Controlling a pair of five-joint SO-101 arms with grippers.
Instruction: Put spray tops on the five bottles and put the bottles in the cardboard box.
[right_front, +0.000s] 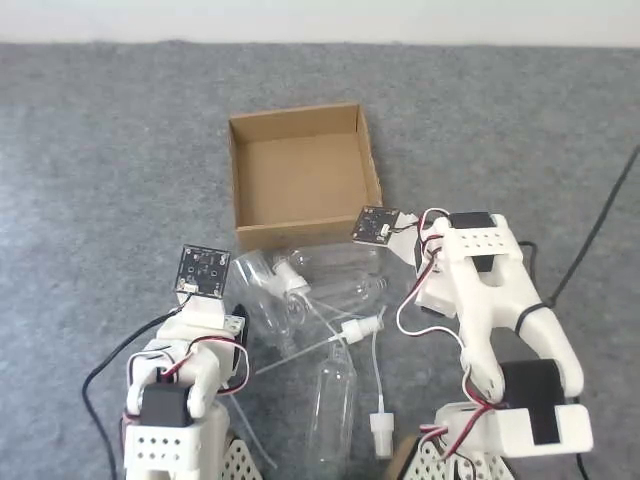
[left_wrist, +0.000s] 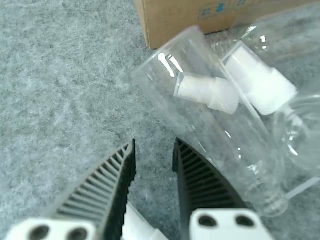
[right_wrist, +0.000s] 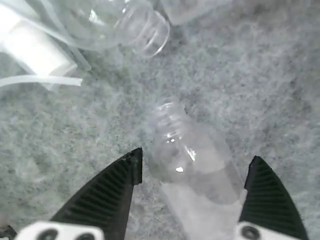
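The open cardboard box (right_front: 300, 170) stands at the middle back, nothing inside. In front of it lies a heap of clear bottles (right_front: 310, 285) with white spray tops (right_front: 360, 328) and thin tubes among them. In the right wrist view my right gripper (right_wrist: 196, 155) is open wide, and a capless clear bottle (right_wrist: 197, 165) lies between its fingers, neck pointing away. My left gripper (left_wrist: 154, 150) hangs over bare carpet, open by a narrow gap and holding nothing. Just beyond it lie a clear bottle (left_wrist: 215, 125) and two white spray tops (left_wrist: 210, 92).
Another capless bottle (right_front: 333, 400) lies near the front between the two arms, with a loose spray top (right_front: 383, 435) beside it. Grey carpet (right_front: 100, 180) covers the table. The box's side wall (left_wrist: 200, 15) stands close behind the heap.
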